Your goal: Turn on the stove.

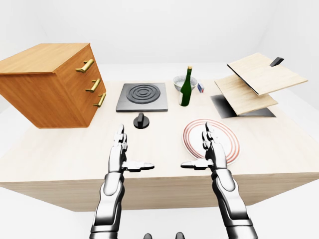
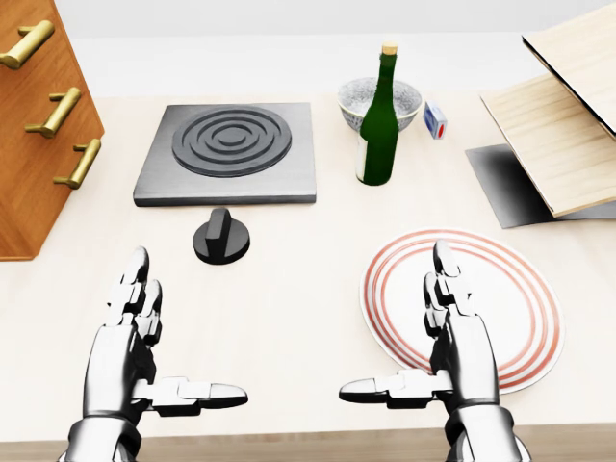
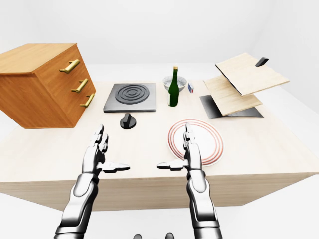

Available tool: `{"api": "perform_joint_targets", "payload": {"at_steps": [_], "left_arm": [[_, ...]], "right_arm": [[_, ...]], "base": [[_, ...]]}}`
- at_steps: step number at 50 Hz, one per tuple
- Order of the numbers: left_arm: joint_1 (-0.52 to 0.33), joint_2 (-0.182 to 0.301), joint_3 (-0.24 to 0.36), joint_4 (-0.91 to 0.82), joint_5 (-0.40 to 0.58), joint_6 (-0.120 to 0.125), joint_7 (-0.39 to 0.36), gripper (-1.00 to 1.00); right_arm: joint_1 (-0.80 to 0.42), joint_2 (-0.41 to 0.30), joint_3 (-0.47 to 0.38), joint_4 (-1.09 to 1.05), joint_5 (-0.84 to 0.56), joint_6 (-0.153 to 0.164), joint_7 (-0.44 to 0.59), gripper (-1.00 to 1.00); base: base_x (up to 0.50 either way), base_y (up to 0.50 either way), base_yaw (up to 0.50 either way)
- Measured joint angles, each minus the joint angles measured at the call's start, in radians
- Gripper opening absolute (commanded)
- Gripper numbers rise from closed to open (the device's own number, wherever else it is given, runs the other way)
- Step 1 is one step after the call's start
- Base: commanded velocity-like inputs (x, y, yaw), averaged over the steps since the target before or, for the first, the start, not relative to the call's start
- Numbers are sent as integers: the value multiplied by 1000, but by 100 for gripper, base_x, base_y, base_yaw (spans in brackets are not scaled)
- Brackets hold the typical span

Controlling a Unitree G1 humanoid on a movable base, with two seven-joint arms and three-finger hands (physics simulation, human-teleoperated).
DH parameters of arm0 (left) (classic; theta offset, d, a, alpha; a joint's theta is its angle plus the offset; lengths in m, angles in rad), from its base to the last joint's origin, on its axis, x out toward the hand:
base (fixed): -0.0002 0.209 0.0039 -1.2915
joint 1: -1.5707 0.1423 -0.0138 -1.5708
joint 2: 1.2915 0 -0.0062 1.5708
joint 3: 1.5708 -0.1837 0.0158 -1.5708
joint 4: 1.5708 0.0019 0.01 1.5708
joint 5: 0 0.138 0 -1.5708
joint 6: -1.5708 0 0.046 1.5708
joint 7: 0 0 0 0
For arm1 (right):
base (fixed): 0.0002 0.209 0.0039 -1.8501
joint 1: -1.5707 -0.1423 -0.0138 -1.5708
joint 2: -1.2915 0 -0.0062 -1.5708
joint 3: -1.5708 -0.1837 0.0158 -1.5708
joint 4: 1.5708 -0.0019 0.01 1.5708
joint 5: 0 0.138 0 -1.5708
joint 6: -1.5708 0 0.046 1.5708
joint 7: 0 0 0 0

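Knob (image 2: 221, 237) sits on the table (image 2: 289, 308) just below the stove (image 2: 229, 151) in the head view, upright ridge pointing up the picture — that's the target. Both hands hover palms inward with fingers spread, holding nothing: left hand (image 2: 135, 356) low and left of the knob, right hand (image 2: 452, 351) over the striped plate (image 2: 534, 318). Left is the nearer one — I'd say it should go up and slightly right, straddle the ridge squarely, pinch, then twist without dragging the knob sideways. Keep clear of the drawer cabinet (image 2: 38, 144) at the left. No on/off marking is readable, so turn direction can't be told; the bowl (image 2: 371, 101) is half hidden behind the bottle (image 2: 377, 120).
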Motion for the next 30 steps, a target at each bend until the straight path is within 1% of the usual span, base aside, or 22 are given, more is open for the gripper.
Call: {"api": "perform_joint_targets", "payload": {"at_steps": [13, 30], "left_arm": [[1, 8, 16, -4, -7, 3, -15, 100], [0, 11, 22, -1, -8, 1, -19, 100]], "right_arm": [[-1, -8, -18, 6, 15, -2, 15, 100], [-1, -11, -23, 7, 18, -2, 20, 100]], "base": [[0, 0, 0], [0, 0, 0]]}}
